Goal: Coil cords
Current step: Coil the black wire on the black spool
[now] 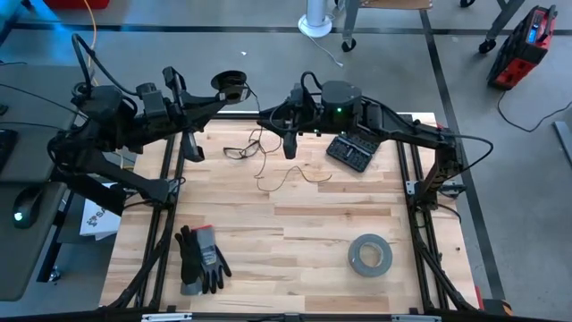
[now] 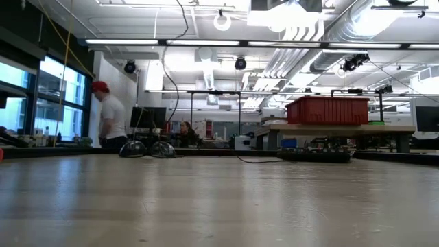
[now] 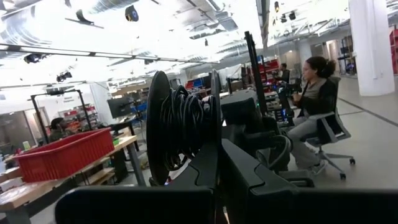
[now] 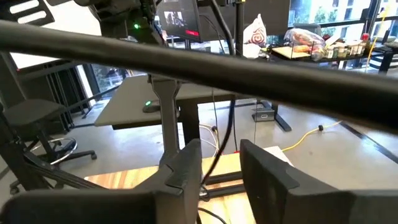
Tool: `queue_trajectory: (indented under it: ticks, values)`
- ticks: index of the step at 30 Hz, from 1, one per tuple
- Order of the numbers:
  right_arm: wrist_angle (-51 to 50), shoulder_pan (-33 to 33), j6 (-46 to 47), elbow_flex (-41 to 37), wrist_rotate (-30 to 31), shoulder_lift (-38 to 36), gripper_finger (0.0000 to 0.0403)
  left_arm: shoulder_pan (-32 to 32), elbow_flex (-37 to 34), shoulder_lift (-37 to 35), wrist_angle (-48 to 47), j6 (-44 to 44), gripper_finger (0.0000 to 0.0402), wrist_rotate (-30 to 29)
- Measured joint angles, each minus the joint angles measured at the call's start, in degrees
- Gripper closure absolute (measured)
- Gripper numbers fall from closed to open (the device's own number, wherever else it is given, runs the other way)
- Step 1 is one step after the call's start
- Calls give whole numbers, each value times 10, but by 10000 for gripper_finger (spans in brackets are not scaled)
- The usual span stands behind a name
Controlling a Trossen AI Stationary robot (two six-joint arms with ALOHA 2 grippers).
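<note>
Cord (image 1: 268, 165) mostly on its spool (image 3: 180, 134), so likely well along in the winding step.

Well nearer than the spool: grey tape roll (image 1: 369, 255) and dark gloves (image 1: 201, 259) on the wooden table (image 1: 295, 233), not part of the job.

A bit nearer than the spool: thin loops of loose cord flat on the wood, one strand leading up toward the spool.

Just beside the spool, above those loops: right gripper (image 4: 221, 177), fingers spread, a dark strand running through the gap without being squeezed.

At the spool itself, by the far table edge: left gripper (image 3: 219, 158), fingers pressed together, seemingly pinching the spool's rim. Many turns wound on already.

Next, probably: close gently on the strand, carry it round the spool, keep it tight. Watch for tangles in the loose loops.
</note>
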Motion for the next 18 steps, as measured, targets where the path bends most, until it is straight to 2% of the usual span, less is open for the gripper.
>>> queue_trajectory:
  ticks: [5, 18]
  values:
    - [-4, 0, 0, 0, 0, 0, 326, 0, 0, 0, 0, 0, 400, 0]
    - [-36, 0, -11, 0, 0, 0, 329, 0, 0, 0, 0, 0, 400, 0]
